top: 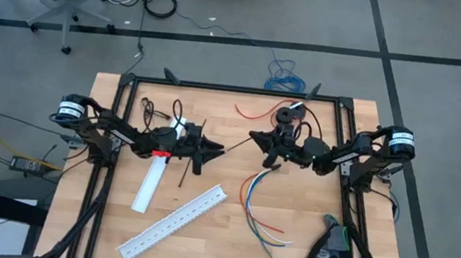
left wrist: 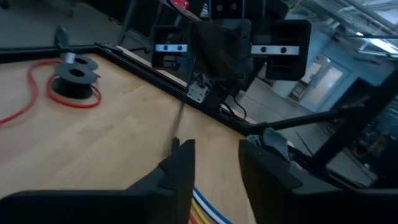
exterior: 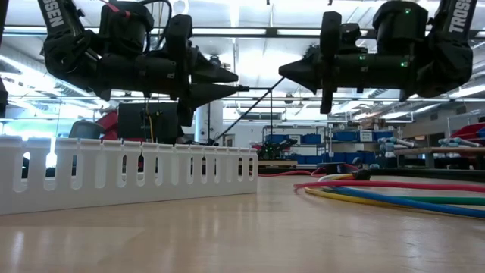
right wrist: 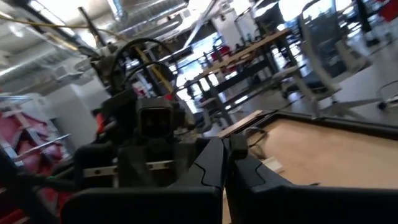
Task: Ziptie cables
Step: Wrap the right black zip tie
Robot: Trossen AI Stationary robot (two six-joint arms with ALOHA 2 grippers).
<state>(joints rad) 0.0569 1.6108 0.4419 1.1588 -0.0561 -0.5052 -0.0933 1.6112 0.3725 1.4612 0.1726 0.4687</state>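
The cables [top: 258,205], a bunch of red, orange, blue, green and white wires, lie curved on the wooden table right of centre; the low view shows the cables [exterior: 394,193] flat on the table. Above mid-table my two grippers face each other, level. My right gripper [top: 255,137] is shut on a thin black zip tie [top: 233,143], which slants down toward my left gripper [top: 212,150]. My left gripper [left wrist: 216,158] is open, with nothing between its fingers; the zip tie [left wrist: 185,106] ends beside one fingertip. My right gripper pinches one end of the zip tie [exterior: 277,78] between its two fingertips, coming level from the table's right side. The strip slopes down and away toward the left gripper, clear of the table. Of my left gripper I cannot tell whether one fingertip [left wrist: 178,149] touches the strip's free end.
A white slotted cable duct [top: 173,223] lies slantwise near the front, a white tube [top: 150,185] left of it. Loose black strips [top: 184,166] lie under the left gripper. A black spool [top: 288,115] with red wire [top: 250,112] sits at the back, black gloves [top: 330,254] front right.
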